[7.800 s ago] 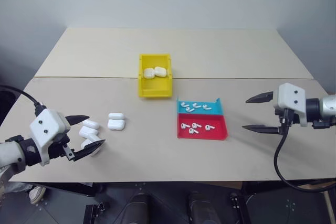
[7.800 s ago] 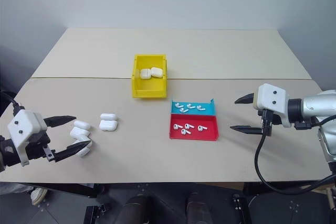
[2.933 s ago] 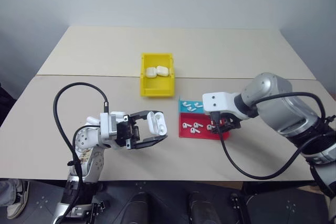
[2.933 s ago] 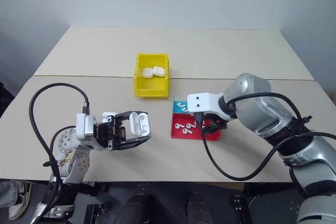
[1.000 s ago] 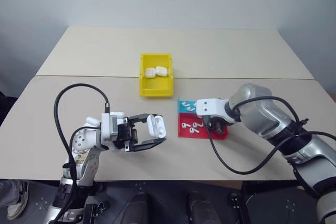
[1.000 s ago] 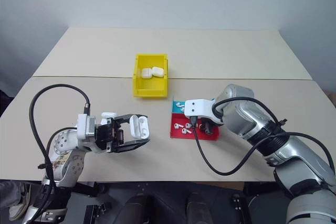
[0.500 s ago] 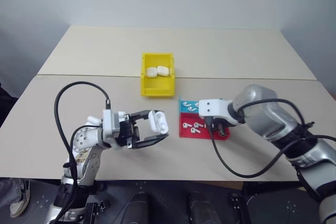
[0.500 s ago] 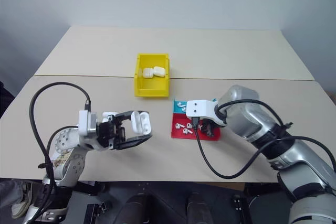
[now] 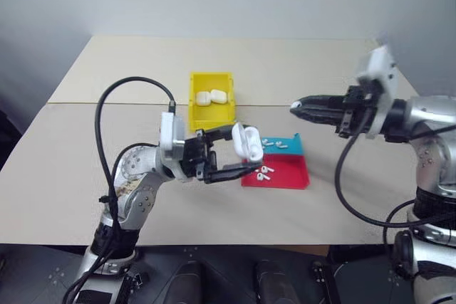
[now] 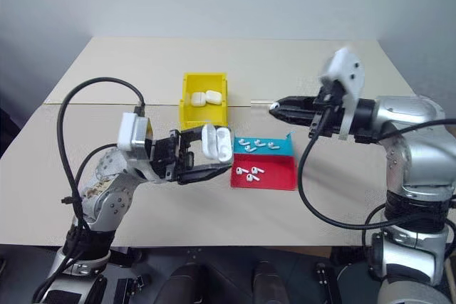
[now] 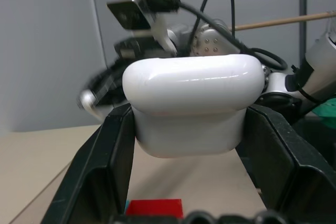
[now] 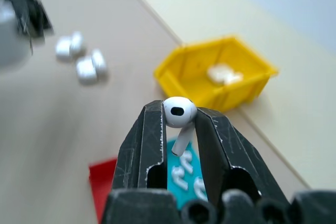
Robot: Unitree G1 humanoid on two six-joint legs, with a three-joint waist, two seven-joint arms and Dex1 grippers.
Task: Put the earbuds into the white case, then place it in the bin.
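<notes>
earbud (image 12: 178, 113) pinched in right hand (image 12: 177, 124), white case (image 11: 193, 103) in left hand (image 11: 191, 145)

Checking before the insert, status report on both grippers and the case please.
Left gripper shut on open white case. Right gripper shut on earbud, above the table. Nothing between them.

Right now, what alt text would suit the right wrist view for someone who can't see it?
Two black fingers pinch a white earbud by its head, stem hanging down. Behind lie a yellow bin holding white cases and a red-and-blue tray.
</notes>
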